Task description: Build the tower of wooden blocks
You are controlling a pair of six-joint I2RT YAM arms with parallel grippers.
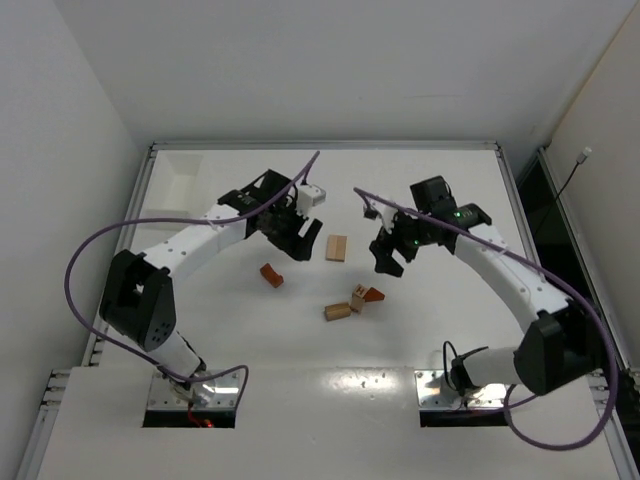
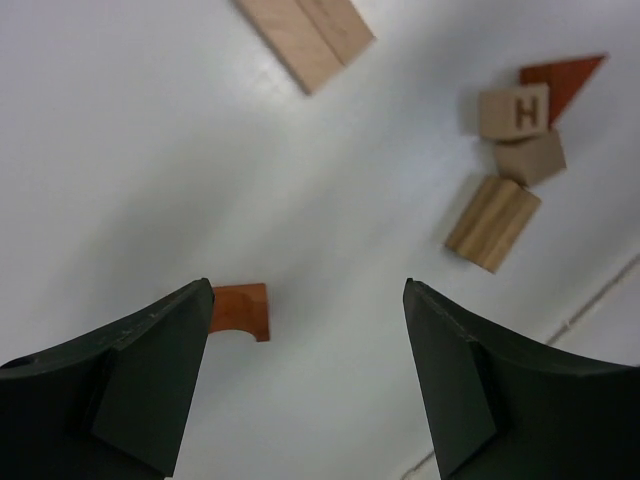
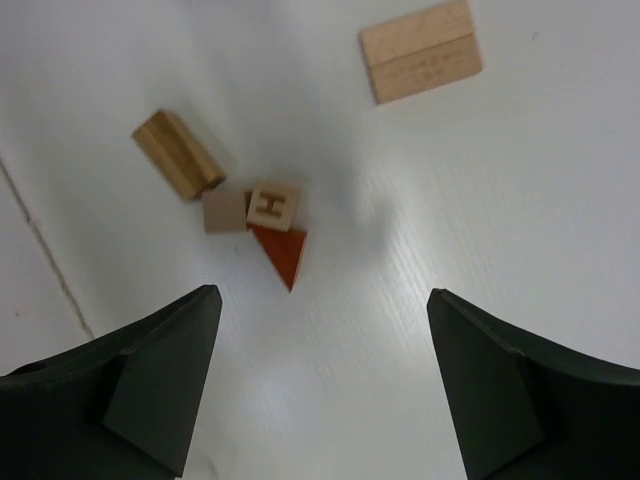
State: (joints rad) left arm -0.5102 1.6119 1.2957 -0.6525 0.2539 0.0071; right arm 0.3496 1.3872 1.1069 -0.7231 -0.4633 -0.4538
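The wood blocks lie loose on the white table (image 1: 430, 340). A pale flat rectangle (image 1: 336, 248) lies mid-table and also shows in both wrist views (image 2: 308, 35) (image 3: 421, 50). A reddish-brown arch block (image 1: 271, 275) lies to its left, beside my left fingertip (image 2: 240, 310). A cluster lies nearer: a tan block (image 1: 338, 311) (image 3: 178, 153), an H cube (image 1: 357, 296) (image 2: 513, 110) (image 3: 274, 205), a plain cube (image 2: 530, 157) and a reddish-brown wedge (image 1: 373, 294) (image 3: 282, 252). My left gripper (image 1: 295, 240) (image 2: 308, 285) and right gripper (image 1: 388, 258) (image 3: 325, 292) are open and empty above the table.
A white shallow tray (image 1: 183, 178) sits at the back left corner. A metal rail (image 1: 320, 145) frames the table's far edge, with walls close behind and at both sides. Purple cables (image 1: 75, 260) loop off both arms.
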